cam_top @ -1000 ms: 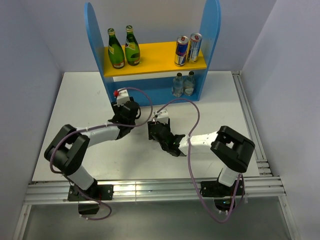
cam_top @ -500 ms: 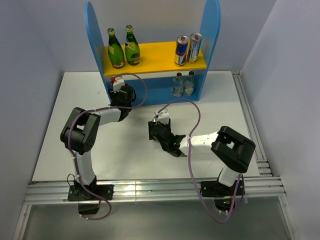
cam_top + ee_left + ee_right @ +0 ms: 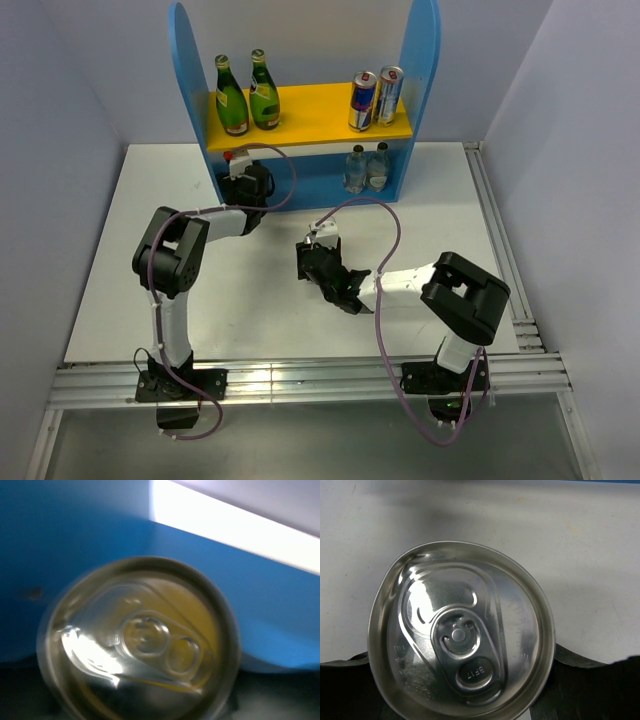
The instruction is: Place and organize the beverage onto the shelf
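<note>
Left gripper (image 3: 243,185) is right up at the shelf (image 3: 186,80), at the mouth of the lower level on its left side, under the yellow upper board (image 3: 315,112). Its wrist view is filled by the left-hand can (image 3: 140,640): a silvery lid with the pull tab intact, blurred, with the shelf's blue behind it. The can sits right where the fingers meet, and the gripper is opening around it, though the fingers themselves are only dark smears at the bottom edge. No writing comes through on that lid.

On the white table (image 3: 150,230) in front of the shelf, well apart from it, the right gripper (image 3: 318,262) is closed snugly around the right-hand can (image 3: 462,630). The black fingers (image 3: 600,690) hug it on both sides. The lid is sharp here: unopened, the tab flat, with a few small letters stamped on the tab's lower end and faint embossing along the lid's left edge. None of it is crisp enough to read with any certainty.

Up on the shelf's yellow board, two green glass bottles (image 3: 232,105) with pale labels stand side by side at the left end. Two slim blue-and-silver cans (image 3: 363,103) with red marks stand at the right end. Below those cans, on the lower level's right side, two clear water bottles (image 3: 357,170) stand together. All these labels are too small to read from above.
</note>
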